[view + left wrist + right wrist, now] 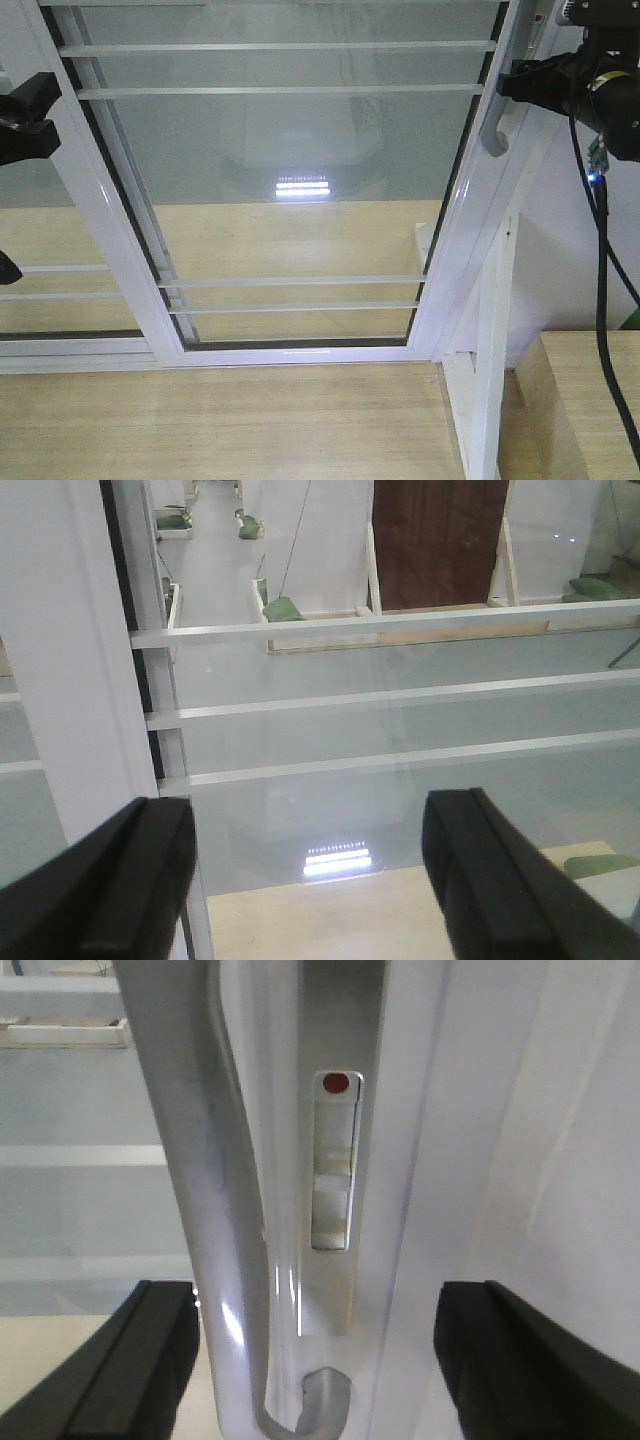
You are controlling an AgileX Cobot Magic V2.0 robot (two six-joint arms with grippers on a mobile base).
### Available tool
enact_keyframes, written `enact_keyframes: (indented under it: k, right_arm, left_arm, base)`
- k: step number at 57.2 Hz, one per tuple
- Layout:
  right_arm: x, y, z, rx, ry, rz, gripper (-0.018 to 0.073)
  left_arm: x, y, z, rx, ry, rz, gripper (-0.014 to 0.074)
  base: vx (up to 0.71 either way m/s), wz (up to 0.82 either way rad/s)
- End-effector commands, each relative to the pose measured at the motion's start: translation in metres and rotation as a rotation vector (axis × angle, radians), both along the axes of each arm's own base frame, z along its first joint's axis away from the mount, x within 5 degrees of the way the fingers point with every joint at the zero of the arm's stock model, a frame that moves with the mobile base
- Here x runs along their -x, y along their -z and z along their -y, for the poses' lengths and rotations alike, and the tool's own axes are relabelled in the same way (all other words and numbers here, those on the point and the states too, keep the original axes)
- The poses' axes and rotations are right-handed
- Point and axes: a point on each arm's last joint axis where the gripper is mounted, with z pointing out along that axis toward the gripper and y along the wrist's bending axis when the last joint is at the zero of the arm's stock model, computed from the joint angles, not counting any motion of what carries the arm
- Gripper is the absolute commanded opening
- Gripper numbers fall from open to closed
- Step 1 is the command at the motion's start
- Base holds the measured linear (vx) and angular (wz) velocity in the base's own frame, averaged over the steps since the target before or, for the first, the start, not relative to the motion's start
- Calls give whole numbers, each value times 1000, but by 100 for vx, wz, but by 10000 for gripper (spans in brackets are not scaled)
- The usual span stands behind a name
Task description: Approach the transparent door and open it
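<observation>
Framing the grey handle (232, 1220) of the transparent door (468, 240), right gripper (318, 1360) jaws stand apart; its wrist view shows the red-dotted latch (335, 1165); left gripper (310, 880) jaws gape too.

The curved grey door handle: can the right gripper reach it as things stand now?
Probably yes. The right gripper is open, with its fingers on either side of the curved grey handle, and nothing stands between them.
</observation>
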Motion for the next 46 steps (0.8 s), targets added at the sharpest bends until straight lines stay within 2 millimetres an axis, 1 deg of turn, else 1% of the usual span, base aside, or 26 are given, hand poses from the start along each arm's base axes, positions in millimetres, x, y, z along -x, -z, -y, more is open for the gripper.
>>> enact_keyframes:
  k: [1, 15, 22, 27, 31, 36, 43, 46]
  right_arm:
    - [-9, -37, 1, 1, 0, 174, 536]
    - [-27, -37, -4, -15, -49, 202, 536]
    - [-34, -34, -6, -37, -65, 222, 531]
    - [-36, -33, -7, -36, -76, 237, 510]
    - [-36, -33, -8, -24, -84, 237, 466]
    - [-36, -33, -8, -11, -93, 240, 383]
    - [-36, -33, -9, -5, -99, 243, 232]
    - [-36, -33, -11, -5, -105, 245, 185]
  left_arm:
    - [1, -23, 0, 23, -6, 129, 576]
    - [1, -23, 0, 22, -6, 129, 576]
    - [1, -23, 0, 22, -6, 129, 576]
    - [1, -23, 0, 22, -6, 129, 576]
    - [1, -23, 0, 22, -6, 129, 576]
    - [1, -23, 0, 21, -6, 129, 576]
    - [1, -23, 0, 21, -6, 129, 576]
    - [1, -23, 0, 21, -6, 129, 576]
  base:
    - [0, 0]
    - [0, 0]
    - [0, 0]
    - [0, 0]
    - [0, 0]
    - [0, 0]
    - [0, 0]
    - [0, 0]
